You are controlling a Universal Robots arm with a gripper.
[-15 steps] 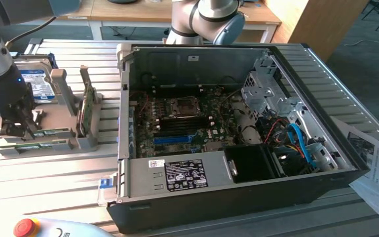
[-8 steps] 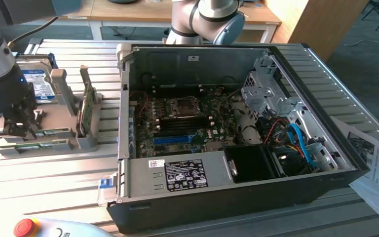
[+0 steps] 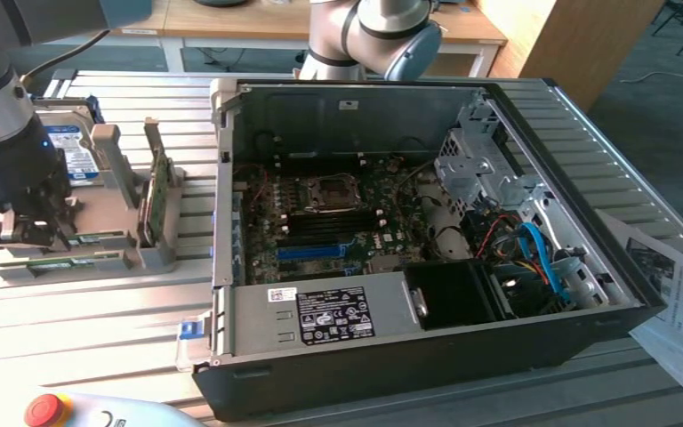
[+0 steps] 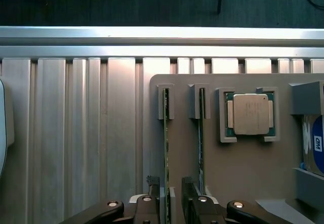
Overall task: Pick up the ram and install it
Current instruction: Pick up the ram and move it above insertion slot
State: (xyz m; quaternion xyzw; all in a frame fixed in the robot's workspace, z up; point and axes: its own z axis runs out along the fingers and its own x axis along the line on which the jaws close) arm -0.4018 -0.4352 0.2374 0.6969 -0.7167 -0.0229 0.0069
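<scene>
The ram [image 4: 166, 148] stands on edge in a slot of the grey holder tray [image 4: 243, 183], its far end seated in a small upright bracket. The gripper [image 4: 170, 193] is low over its near end, fingers spread, one on each side of the stick and not pinching it. A second green stick [image 4: 201, 133] stands parallel in the next slot, just beside the outer face of one finger. Beyond that, a square processor chip [image 4: 250, 114] lies flat in its own pocket, and a hard drive [image 4: 316, 143] with a blue and white label sits at the tray's far side. The tray rests on a slatted metal table [image 4: 76, 133]. In the exterior view a taller green card [image 3: 152, 200] stands in the tray, and to the exterior view's right an open computer case [image 3: 437, 356] lies with its motherboard [image 3: 317, 222] exposed
</scene>
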